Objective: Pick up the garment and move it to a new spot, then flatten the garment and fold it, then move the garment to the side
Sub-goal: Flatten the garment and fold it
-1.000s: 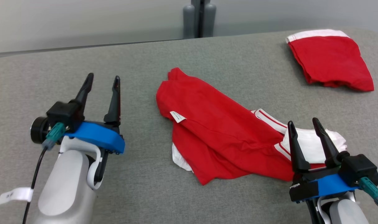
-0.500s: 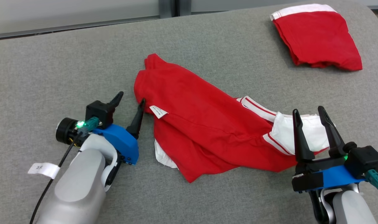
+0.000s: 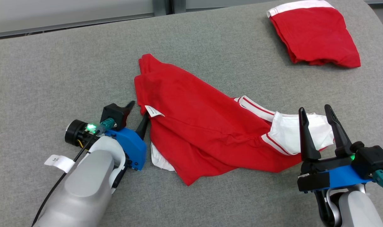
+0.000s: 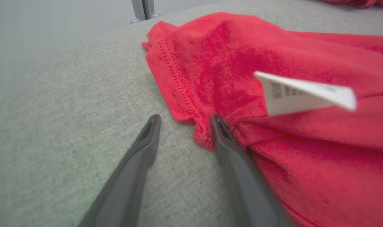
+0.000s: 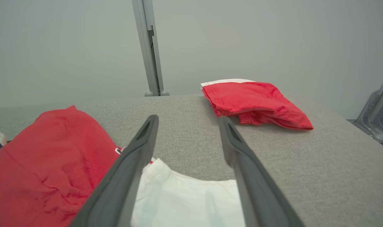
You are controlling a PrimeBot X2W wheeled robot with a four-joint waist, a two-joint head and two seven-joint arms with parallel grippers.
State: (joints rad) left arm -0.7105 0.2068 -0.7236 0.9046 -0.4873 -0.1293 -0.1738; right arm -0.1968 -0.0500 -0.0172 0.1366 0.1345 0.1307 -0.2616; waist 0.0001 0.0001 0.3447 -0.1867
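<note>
**Left gripper [image 3: 139, 108] reaches hem: pick-up likely starting**

It has slid to the 9 o'clock edge of the red garment [image 3: 204, 126] lying mid-table [image 3: 52, 63], jaws apart but starting to narrow round the hem [image 4: 201, 138]; the right gripper [image 3: 314, 108] hovers wide open at 4 o'clock

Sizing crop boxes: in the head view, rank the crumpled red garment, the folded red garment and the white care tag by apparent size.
1. crumpled red garment
2. folded red garment (farther from the camera)
3. white care tag
</note>
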